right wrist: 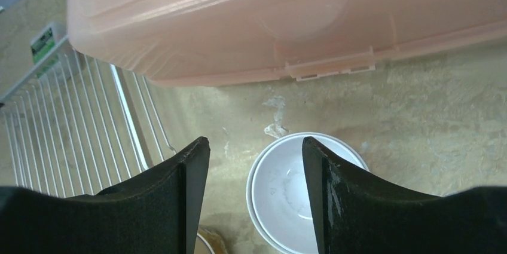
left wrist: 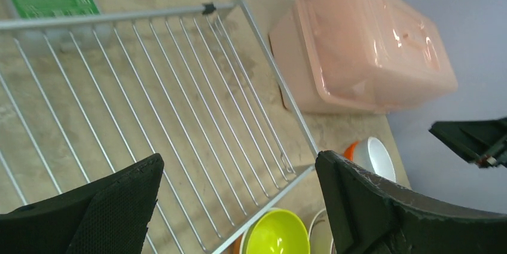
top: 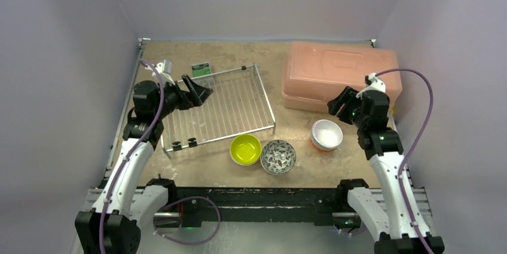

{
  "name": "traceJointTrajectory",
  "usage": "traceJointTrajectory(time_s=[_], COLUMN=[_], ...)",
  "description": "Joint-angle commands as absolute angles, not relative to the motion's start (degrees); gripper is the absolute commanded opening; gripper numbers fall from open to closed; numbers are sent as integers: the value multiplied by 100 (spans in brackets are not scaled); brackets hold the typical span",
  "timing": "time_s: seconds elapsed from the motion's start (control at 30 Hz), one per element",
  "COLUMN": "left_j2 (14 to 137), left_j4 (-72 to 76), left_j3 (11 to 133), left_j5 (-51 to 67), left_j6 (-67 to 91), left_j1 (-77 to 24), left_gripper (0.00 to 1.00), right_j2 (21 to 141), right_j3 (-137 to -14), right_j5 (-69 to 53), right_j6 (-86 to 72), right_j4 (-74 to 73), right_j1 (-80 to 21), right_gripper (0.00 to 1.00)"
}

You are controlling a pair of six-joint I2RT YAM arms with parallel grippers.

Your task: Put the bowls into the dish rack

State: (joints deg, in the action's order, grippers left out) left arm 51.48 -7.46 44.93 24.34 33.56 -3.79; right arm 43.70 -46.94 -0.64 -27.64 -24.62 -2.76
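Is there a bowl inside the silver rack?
No, the dish rack holds only bare wires; the lime-green bowl and patterned bowl sit outside it.

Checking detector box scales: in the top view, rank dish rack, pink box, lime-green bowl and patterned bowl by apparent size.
1-2. dish rack and pink box: similar footprint, too close to rank.
3-4. patterned bowl and lime-green bowl: look alike, both far smaller.
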Motion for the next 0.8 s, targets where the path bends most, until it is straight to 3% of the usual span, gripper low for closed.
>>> traceJointTrajectory(time_s=[0.0,0.2,0.53,0.77], left_j2=[5200,5542,5743,5935], left_j4=[-83,-87,-206,-591], left_j3=[4178,4011,3864,3916], left_j5=[3235,3444,3350,2847], left_j6=[3663,3497,3554,3485], left_j1=[-498,-711,-760,-756], left_gripper=[99,99,98,97], right_j2=[4813,5622,6197,6143], right_j3=[-4340,-3903,-3671,-3837], right_j5=[53,11,-440,-1249], right_j6=[-2918,-3246,-3493,-3942], right_j4=[-2115,-1578,-1218,-1540], right_j1=[-576,-1344,-1423,-1422], right_gripper=[61,63,69,55])
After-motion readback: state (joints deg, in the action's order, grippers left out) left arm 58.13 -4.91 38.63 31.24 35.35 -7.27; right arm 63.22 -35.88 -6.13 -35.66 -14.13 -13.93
